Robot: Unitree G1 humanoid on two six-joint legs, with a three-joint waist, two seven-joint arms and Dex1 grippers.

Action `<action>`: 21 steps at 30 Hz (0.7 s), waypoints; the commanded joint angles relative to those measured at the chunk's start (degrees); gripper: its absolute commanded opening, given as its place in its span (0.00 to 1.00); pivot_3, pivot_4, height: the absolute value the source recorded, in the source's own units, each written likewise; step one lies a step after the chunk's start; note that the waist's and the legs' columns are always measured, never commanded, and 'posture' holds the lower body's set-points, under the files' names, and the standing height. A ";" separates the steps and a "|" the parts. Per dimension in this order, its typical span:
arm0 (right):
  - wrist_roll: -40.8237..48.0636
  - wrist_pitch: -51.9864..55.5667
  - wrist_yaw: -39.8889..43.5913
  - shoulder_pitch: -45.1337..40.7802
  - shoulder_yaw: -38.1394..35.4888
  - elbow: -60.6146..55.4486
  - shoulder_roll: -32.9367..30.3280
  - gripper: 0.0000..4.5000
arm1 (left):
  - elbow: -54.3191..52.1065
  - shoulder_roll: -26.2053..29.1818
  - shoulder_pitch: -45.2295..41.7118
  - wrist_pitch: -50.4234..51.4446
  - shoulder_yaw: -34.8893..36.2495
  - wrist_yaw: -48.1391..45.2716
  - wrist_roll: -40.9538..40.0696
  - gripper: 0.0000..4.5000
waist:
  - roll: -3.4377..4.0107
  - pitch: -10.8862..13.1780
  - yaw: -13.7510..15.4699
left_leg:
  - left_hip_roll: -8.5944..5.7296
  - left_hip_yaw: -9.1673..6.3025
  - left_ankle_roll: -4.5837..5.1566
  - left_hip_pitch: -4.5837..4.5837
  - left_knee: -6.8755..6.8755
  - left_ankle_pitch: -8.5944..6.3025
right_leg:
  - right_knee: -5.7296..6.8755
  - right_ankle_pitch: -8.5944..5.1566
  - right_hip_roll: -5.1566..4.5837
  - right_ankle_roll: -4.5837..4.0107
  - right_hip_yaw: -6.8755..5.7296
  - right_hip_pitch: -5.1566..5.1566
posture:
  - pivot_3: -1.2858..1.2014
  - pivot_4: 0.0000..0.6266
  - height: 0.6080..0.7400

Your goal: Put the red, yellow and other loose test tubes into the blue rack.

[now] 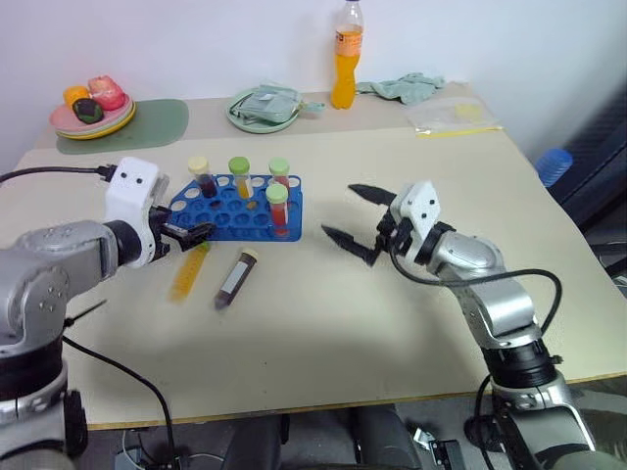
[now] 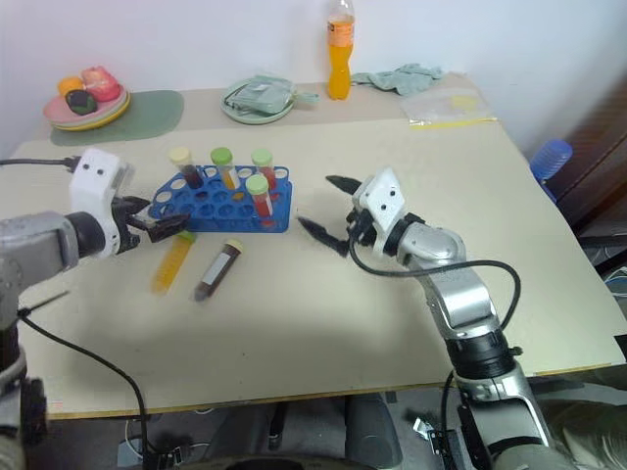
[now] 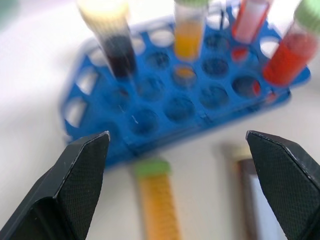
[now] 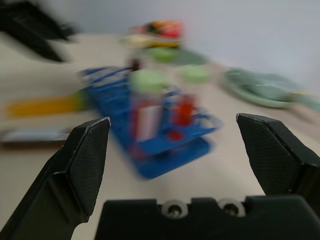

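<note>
The blue rack point(image 1: 227, 217) stands left of the table's centre. Several capped tubes stand in it: a dark one point(image 1: 204, 179), a yellow one point(image 1: 241, 178) and two red ones point(image 1: 278, 208). Two loose tubes lie on the table just in front of the rack: a yellow tube with a green cap point(image 1: 189, 272) and a dark tube with a cream cap point(image 1: 235, 279). My left gripper point(image 1: 179, 226) hovers open at the rack's left end, above the yellow loose tube point(image 3: 160, 210). To the right of the rack, my right gripper point(image 1: 347, 215) is open and empty, pointing toward the rack point(image 4: 165, 145).
At the back stand a plate of toy food point(image 1: 93, 110) on a green mat point(image 1: 157, 122), a green plate with a cloth point(image 1: 263, 108), an orange drink bottle point(image 1: 345, 64), a green rag point(image 1: 409, 88) and a plastic bag point(image 1: 453, 115). A blue object point(image 1: 554, 164) sits beyond the right edge.
</note>
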 commanded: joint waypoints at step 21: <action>0.75 3.04 6.04 5.72 3.41 -9.57 -5.68 0.99 | 24.65 0.54 -8.65 3.76 -10.86 39.16 -25.84 1.00 | -0.11 0.00 1.38 | -0.06 -0.09 -0.02 -0.01 0.10 0.01 | -0.03 0.00 -0.12 0.00 0.02 0.05 | 0.52 0.24 1.00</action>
